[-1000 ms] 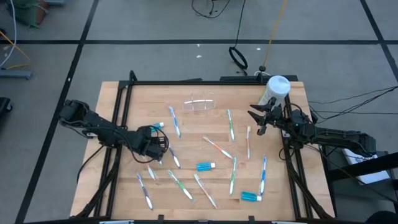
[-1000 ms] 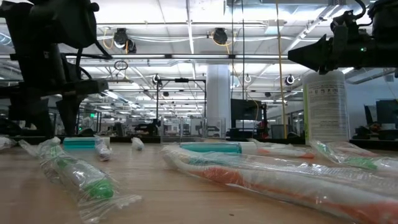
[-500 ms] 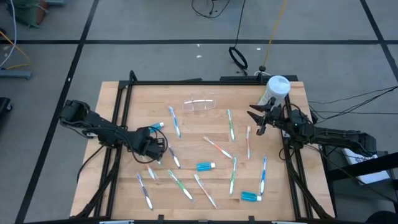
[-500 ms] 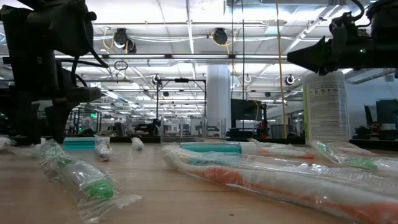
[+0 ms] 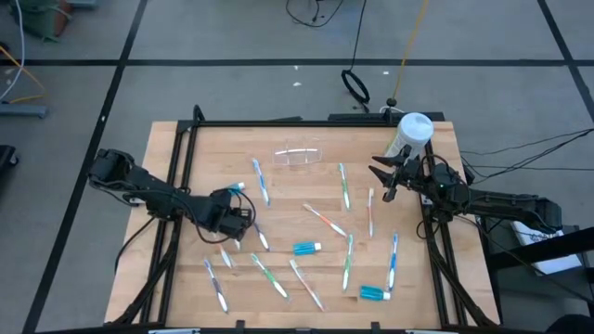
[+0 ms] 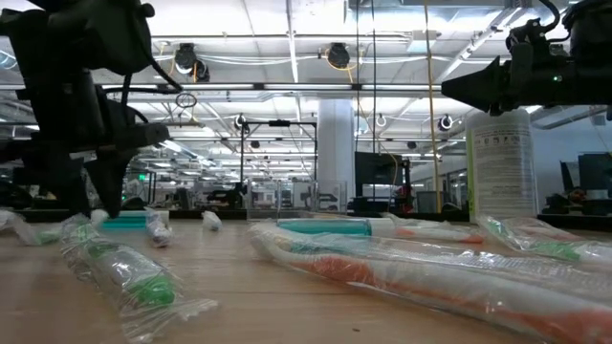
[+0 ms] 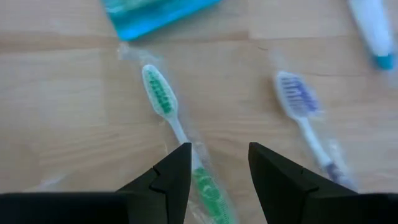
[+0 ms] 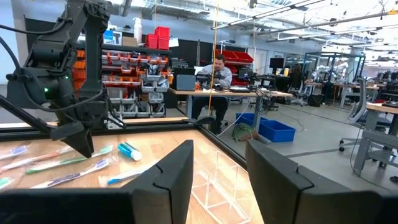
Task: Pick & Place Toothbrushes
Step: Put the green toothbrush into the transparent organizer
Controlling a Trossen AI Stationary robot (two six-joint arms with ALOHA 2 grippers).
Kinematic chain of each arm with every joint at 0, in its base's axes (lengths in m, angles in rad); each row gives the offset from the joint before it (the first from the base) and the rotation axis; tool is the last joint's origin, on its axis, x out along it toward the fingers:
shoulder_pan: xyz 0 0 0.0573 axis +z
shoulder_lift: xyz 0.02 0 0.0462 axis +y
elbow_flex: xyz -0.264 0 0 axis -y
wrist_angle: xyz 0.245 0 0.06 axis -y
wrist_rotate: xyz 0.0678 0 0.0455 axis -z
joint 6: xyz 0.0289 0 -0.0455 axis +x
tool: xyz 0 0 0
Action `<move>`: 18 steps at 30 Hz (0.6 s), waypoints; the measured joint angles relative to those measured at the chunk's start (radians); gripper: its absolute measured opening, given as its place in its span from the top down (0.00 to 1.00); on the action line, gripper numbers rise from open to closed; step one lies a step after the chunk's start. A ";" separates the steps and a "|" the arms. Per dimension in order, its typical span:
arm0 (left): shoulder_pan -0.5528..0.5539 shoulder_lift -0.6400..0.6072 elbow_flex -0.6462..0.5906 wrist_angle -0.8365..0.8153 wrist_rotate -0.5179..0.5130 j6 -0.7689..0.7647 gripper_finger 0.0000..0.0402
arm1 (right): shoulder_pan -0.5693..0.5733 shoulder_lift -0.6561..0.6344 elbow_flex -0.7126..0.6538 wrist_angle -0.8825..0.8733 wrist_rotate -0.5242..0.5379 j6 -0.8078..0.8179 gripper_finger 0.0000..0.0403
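Two grippers on show, both parted and both empty. The left gripper (image 5: 239,221) hangs low over the left half of the wooden table (image 5: 186,278), its fingers (image 7: 177,174) standing apart with a toothbrush showing between them. In its wrist view a green-handled toothbrush (image 7: 180,134) in clear wrap lies just under the gap, running toward the fingers, though whether a fingertip touches the wrap is hard to tell. A purple-headed toothbrush (image 7: 308,121) lies beside it, well clear of the fingers, and a blue tube (image 7: 155,12) is cut off at the frame edge.

Over on the right side, the right gripper (image 5: 385,178) hovers above the table near a white bottle (image 5: 411,133), fingers (image 8: 171,180) apart and nothing between them.

The toothbrushes (image 5: 345,186) lie scattered flat across the board, most toward the middle and the near edge. A clear plastic box (image 5: 297,156) toward the far edge is faint from above. At table height, wrapped brushes fill the foreground and the left gripper's tips are visible just above them.
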 joint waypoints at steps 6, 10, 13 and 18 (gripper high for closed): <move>0.017 0.000 0.001 0.092 -0.058 0.087 0.59 | 0.000 0.000 0.000 0.000 0.000 -0.006 0.65; 0.017 0.000 0.001 0.096 -0.046 0.230 0.59 | 0.000 0.002 0.000 0.000 0.000 -0.006 0.65; 0.012 0.000 0.001 0.120 0.005 0.222 0.59 | 0.000 0.002 0.000 0.000 0.000 -0.006 0.65; 0.030 -0.003 0.001 0.116 0.030 0.242 0.59 | 0.000 0.002 0.000 0.000 0.000 -0.006 0.65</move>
